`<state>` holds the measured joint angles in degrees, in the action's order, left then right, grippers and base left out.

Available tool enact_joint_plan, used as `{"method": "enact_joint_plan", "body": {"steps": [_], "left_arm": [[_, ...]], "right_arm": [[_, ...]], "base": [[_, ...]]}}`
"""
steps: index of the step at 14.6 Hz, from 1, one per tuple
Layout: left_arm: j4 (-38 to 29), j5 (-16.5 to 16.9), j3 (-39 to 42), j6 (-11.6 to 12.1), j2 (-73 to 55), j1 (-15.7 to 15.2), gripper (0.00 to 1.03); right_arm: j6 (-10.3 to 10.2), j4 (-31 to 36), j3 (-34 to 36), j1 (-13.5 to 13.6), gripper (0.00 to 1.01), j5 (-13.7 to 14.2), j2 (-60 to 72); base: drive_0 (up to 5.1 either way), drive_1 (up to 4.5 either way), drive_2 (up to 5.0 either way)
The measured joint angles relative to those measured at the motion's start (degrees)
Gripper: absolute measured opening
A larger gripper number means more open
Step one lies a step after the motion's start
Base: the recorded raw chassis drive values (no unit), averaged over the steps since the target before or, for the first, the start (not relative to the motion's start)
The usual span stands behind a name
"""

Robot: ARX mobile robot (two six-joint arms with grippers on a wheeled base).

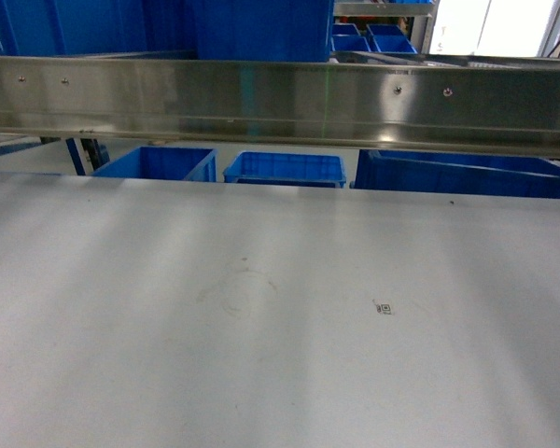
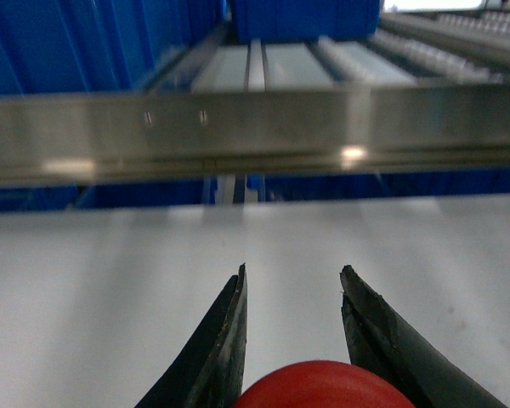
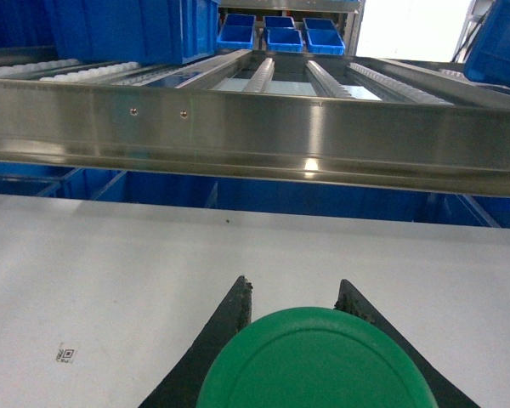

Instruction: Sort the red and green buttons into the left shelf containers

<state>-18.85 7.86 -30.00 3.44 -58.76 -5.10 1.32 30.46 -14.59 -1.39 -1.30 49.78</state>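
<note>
My left jaws [image 2: 293, 285] pinch the red button [image 2: 323, 387] between them; my right jaws [image 3: 293, 293] pinch the green button [image 3: 314, 361]. Both seem light, rigid, with smooth caps; the bodies below give surer hold.

A steel rail [image 1: 280, 103] bars the way ahead (white table [image 1: 261, 317] lies open before it).

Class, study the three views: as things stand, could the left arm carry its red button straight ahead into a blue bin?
Probably not directly. The left gripper holds the red button, but the steel rail crosses ahead, with the blue bins low behind the table.
</note>
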Motion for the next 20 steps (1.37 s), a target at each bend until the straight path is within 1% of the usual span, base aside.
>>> {"method": "enact_joint_plan", "body": {"steps": [1, 2, 5, 7, 8, 14, 17, 20], "left_arm": [[1.03, 0.55, -2.12, 0.04, 6.01, -0.39, 0.31], [2.64, 1.07, -2.29, 0.07, 8.35, -0.98, 0.31], [2.36, 0.83, -1.14, 0.50, 7.10, -1.25, 0.31], [-0.09, 0.66, -0.92, 1.27, 6.19, -0.66, 0.31], [-1.64, 0.04, -0.96, 1.60, 5.79, -0.26, 0.31], [-1.42, -0.13, -0.98, 2.01, 5.35, -0.24, 0.31], [-1.62, 0.15, -1.07, 2.12, 5.40, 0.20, 0.31], [-1.53, -0.13, -1.07, 2.25, 5.35, -0.02, 0.31]], "right_arm": [[0.00, 0.00, 0.00, 0.00, 0.26, 0.00, 0.00], [0.00, 0.00, 0.00, 0.00, 0.26, 0.00, 0.00], [0.00, 0.00, 0.00, 0.00, 0.26, -0.02, 0.00], [-0.02, 0.00, 0.00, 0.00, 0.26, 0.00, 0.00], [-0.02, 0.00, 0.00, 0.00, 0.26, 0.00, 0.00], [0.00, 0.00, 0.00, 0.00, 0.26, 0.00, -0.02], [-0.02, 0.02, 0.00, -0.11, 0.26, 0.15, -0.02], [-0.02, -0.07, 0.00, -0.11, 0.26, 0.17, 0.00]], "base": [[0.0, 0.00, 0.0], [0.0, 0.00, 0.0], [0.0, 0.00, 0.0], [0.0, 0.00, 0.0], [0.0, 0.00, 0.0], [0.0, 0.00, 0.0], [-4.9, 2.55, 2.6], [-4.6, 2.19, 3.2]]}}
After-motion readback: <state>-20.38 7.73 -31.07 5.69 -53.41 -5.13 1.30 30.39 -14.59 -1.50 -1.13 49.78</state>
